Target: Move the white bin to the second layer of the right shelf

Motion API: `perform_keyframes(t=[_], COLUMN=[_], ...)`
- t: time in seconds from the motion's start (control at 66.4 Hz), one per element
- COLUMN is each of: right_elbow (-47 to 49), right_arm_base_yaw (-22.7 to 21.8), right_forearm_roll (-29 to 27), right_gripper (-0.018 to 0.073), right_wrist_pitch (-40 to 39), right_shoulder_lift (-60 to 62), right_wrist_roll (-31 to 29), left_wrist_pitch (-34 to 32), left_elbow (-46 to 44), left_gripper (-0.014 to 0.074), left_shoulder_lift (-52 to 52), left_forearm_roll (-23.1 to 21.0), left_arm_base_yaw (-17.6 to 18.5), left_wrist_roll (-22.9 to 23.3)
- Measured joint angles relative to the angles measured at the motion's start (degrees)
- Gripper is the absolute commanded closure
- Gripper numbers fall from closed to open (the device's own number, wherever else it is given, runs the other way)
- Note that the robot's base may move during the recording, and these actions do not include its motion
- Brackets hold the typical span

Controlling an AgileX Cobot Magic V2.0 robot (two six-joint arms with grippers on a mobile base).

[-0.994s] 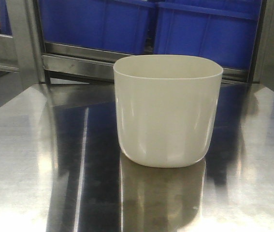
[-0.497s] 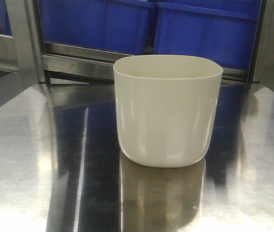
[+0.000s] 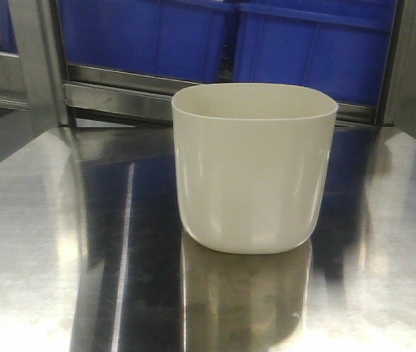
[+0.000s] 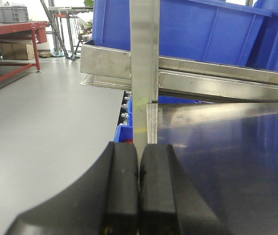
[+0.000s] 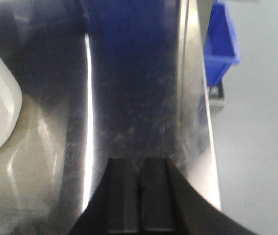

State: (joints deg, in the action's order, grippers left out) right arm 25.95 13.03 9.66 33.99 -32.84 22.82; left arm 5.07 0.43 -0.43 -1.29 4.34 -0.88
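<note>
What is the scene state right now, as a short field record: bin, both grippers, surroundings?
bin: white bin upright on the steel table, open top up
bin contact: neither gripper touches it
left gripper: shut, empty, facing a steel rack post
right gripper: shut, empty, over the table, with the bin at the left edge of its wrist view
behind bin: blue crates on a steel rack
task status: bin not yet grasped or lifted
</note>
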Motion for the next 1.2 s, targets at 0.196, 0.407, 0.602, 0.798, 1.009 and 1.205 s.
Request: perform_keyframes(t=[0.196, 0.407, 0.602, 0.798, 1.009, 1.205], right_elbow=[8.4, 20.8, 32.2, 42.1, 49.9, 53.9], right_arm_base_yaw=[7.8, 16.5, 21.1, 22.4, 22.4, 22.8], right_forearm_roll=[7.2, 9.9, 8.9, 5.5, 2.4, 1.2], right_gripper=[0.0230, 0.0199, 0.0199, 0.0199, 0.0199, 0.0199], right_wrist_pitch=[9.7, 15.7, 20.1, 25.9, 30.2, 30.7], right_shoulder_lift=[-12.6, -24.5, -34.0, -41.4, -48.1, -53.2], right_wrist_roll=[14.0, 17.1, 17.3, 17.3, 17.3, 17.4], left_wrist_pitch=[0.0, 0.0, 0.0, 0.0, 0.0, 0.0], left_elbow=[0.0, 0.0, 0.0, 0.0, 0.0, 0.0], left_gripper=[0.0512, 0.0512, 0.0512, 0.0512, 0.0512, 0.0512], left_shoulder_lift=[0.0, 0.0, 0.0, 0.0, 0.0, 0.0], left_forearm_roll=[0.0, 0.0, 0.0, 0.0, 0.0, 0.0], left_arm_base_yaw=[0.0, 0.0, 0.0, 0.0, 0.0, 0.0], left_wrist_roll=[0.0, 0.0, 0.0, 0.0, 0.0, 0.0])
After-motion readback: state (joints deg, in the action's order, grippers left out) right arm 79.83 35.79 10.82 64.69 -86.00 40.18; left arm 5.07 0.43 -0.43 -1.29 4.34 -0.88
